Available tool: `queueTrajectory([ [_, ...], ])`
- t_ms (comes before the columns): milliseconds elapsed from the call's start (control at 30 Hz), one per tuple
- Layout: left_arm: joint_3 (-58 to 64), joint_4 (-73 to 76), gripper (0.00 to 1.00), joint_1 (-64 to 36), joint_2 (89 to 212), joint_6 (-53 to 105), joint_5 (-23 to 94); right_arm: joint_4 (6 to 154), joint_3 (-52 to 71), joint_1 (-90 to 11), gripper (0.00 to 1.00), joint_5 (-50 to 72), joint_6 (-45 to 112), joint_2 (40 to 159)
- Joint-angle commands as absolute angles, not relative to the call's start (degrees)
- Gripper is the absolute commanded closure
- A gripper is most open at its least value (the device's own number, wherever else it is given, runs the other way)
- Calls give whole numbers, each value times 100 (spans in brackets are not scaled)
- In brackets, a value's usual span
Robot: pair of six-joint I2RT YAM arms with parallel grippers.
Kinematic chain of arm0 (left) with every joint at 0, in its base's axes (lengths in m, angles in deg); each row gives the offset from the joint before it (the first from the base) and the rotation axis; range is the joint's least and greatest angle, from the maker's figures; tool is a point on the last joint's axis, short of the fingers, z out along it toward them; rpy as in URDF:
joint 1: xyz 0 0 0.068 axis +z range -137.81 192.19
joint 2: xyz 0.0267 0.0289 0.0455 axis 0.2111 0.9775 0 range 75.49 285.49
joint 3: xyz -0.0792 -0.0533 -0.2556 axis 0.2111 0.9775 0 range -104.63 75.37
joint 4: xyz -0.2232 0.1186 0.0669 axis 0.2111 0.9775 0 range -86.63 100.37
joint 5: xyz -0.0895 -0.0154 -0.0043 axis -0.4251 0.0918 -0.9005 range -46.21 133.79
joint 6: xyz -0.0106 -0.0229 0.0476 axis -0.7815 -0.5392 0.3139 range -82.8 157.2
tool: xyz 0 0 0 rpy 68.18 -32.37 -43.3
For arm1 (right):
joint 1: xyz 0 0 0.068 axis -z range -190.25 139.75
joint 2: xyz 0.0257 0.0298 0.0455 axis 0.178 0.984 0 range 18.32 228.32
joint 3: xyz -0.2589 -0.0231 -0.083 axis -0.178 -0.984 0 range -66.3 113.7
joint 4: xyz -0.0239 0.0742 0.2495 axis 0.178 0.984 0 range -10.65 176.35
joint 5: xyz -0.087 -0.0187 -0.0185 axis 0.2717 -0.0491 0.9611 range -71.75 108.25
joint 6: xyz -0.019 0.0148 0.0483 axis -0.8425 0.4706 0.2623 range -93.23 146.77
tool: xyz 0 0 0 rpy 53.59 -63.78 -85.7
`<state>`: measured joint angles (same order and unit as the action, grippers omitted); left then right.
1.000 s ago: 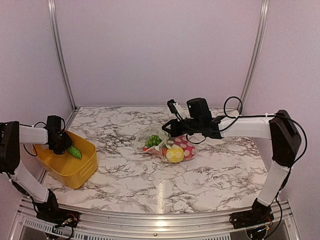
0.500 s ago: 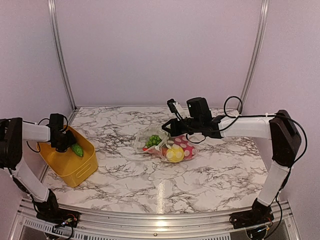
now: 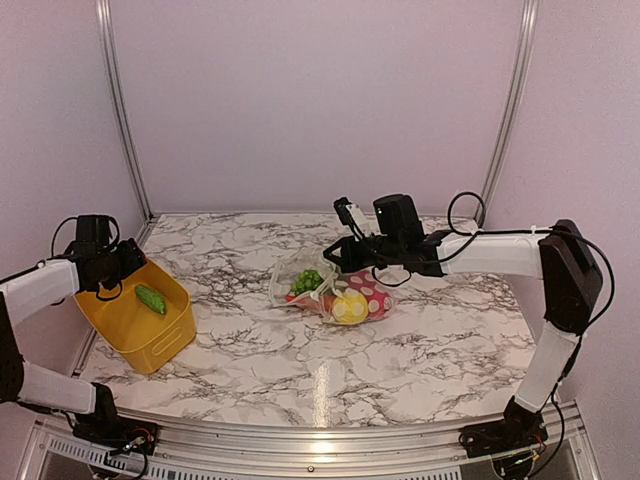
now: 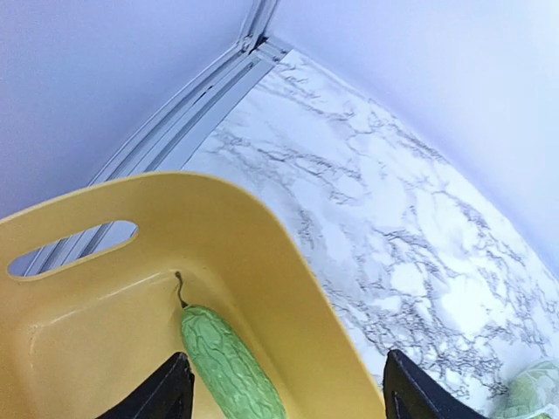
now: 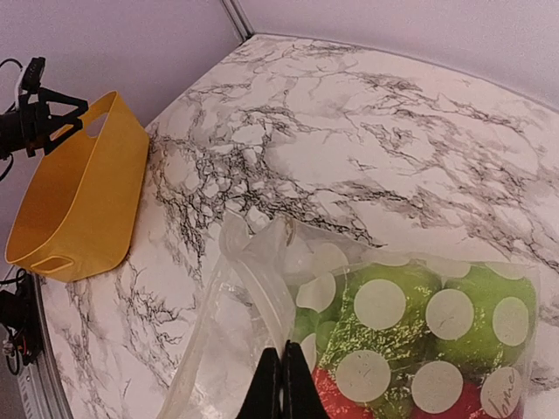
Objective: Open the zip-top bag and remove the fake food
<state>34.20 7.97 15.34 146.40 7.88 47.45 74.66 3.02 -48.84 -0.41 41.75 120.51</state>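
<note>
The clear polka-dot zip-top bag [image 3: 330, 290] lies mid-table with its mouth open to the left; it also shows in the right wrist view [image 5: 288, 323]. Green [image 5: 410, 314], red [image 5: 437, 403] and yellow [image 3: 350, 307] fake food shows inside it. My right gripper [image 5: 282, 384] is shut on the bag's upper lip and holds it up. A green toy cucumber [image 4: 229, 367] lies in the yellow basket [image 3: 140, 320]. My left gripper [image 4: 284, 394] is open and empty above the basket's far rim; in the top view [image 3: 112, 262] it is raised at the left.
The yellow basket [image 4: 262, 244] stands at the table's left edge by the metal corner rail [image 4: 188, 113]. Walls close in on the left and back. The right arm [image 3: 480, 252] reaches across the back right of the marble table [image 3: 330, 370].
My left gripper has let go of the green cucumber into the basket, then lifted and drawn back to the left. The right gripper and bag have not moved.
</note>
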Motion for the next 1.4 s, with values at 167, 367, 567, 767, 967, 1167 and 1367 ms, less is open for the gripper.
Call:
queueTrajectory([
  [167,3513,-246,24,-51,13974,766,3663,7383,530,-4811,100,-211,4197,11922],
  [367,3410,-1283,24,-1080,14654,879,3220,7355,444,-4805,100,-321,4206,11849],
  [567,2849,-1792,28,-2019,15906,897,3179,7240,240,-4813,100,-452,4240,11765],
  [767,2313,-2530,32,-2531,17330,707,2865,7070,49,-4806,100,-601,4267,11636],
  [967,1550,-2737,34,-2706,18415,579,2651,7048,-42,-4811,100,-619,4272,11604],
  [1167,1229,-2651,35,-2797,18832,593,2728,7018,-23,-4807,100,-619,4303,11668],
  [1367,1254,-2414,40,-2820,18817,649,2848,7022,84,-4808,100,-649,4303,11816],
])
